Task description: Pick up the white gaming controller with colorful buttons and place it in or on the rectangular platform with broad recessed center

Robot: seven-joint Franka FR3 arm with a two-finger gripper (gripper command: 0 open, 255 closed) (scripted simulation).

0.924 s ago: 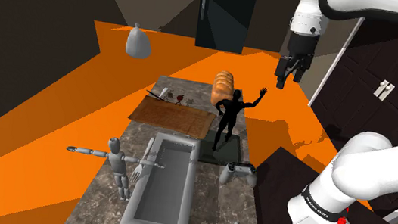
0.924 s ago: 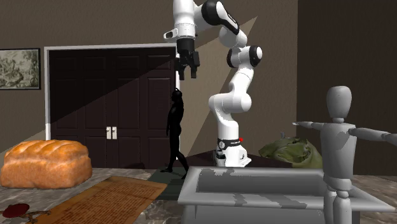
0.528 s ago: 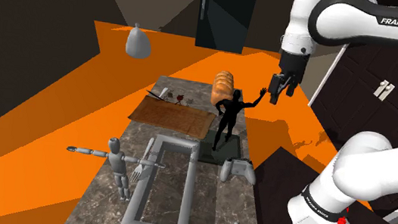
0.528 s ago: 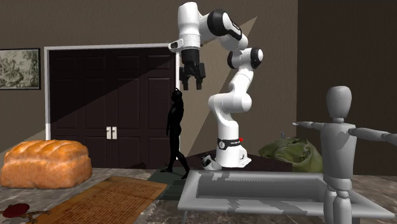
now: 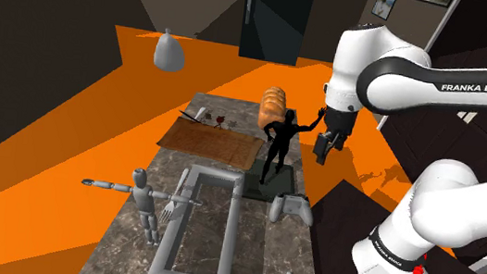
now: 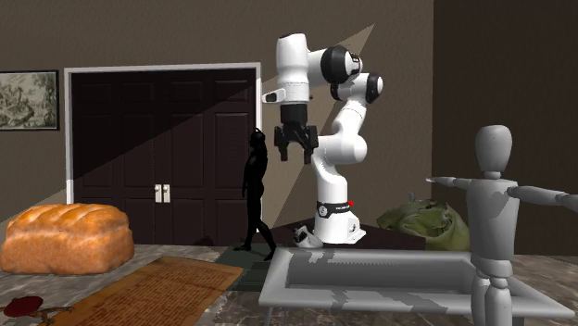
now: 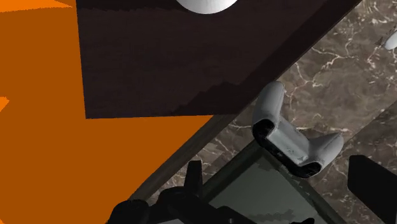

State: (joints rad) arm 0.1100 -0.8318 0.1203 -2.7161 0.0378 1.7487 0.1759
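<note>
Shoulder view: the arm [image 5: 397, 75] bends down, its gripper [image 5: 323, 149] up above the controller [image 5: 292, 207]. Its jaws stand apart, holding nothing.

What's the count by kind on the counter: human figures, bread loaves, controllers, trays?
Human figures: 2 (black figure, grey mannequin)
Bread loaf: 1
Controller: 1
Tray: 1
Total: 5
</note>
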